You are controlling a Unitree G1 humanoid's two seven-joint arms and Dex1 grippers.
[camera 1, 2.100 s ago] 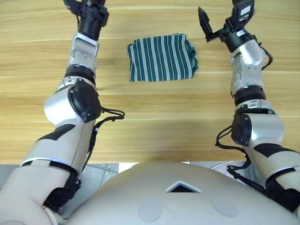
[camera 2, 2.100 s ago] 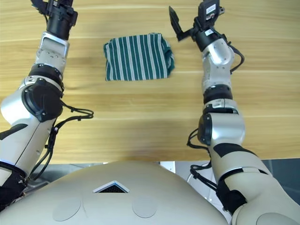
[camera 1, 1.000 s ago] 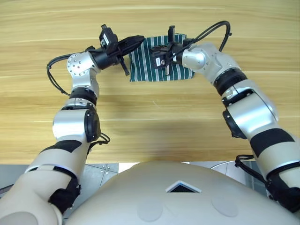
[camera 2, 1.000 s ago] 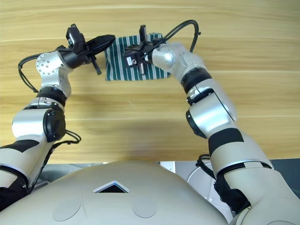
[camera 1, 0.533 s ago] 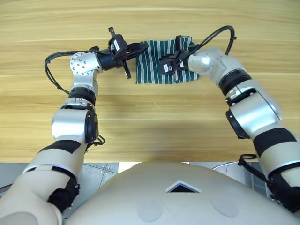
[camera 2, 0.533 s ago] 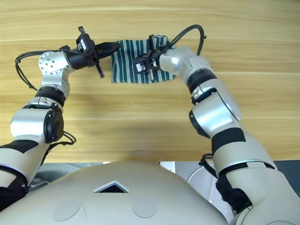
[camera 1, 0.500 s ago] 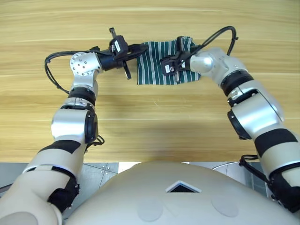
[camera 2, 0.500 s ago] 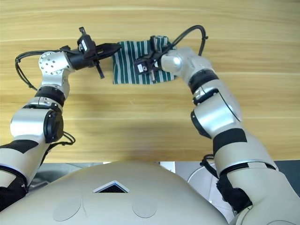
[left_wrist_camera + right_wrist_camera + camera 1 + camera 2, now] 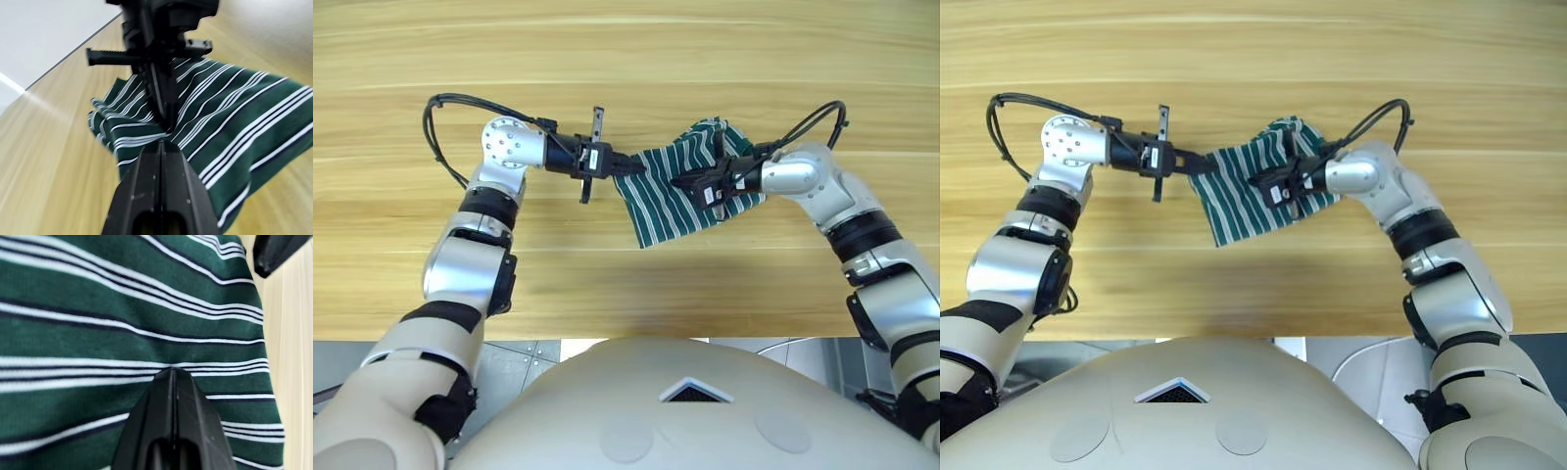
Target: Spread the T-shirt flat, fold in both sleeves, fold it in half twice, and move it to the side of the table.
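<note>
- One shirt (image 9: 658,208), green with white stripes, folded small, set askew around the middle of the surface (image 9: 724,59), well in from the near edge.
- Two tools: left tool (image 9: 628,169) pinched tight on the shirt's left corner; right tool (image 9: 684,181) clamped onto cloth in the shirt's right half.
- Broad wood to the far side, left and right of the shirt; narrower strip toward the near edge.
- Small white label (image 9: 594,157) behind the left tool; print too small to read.
</note>
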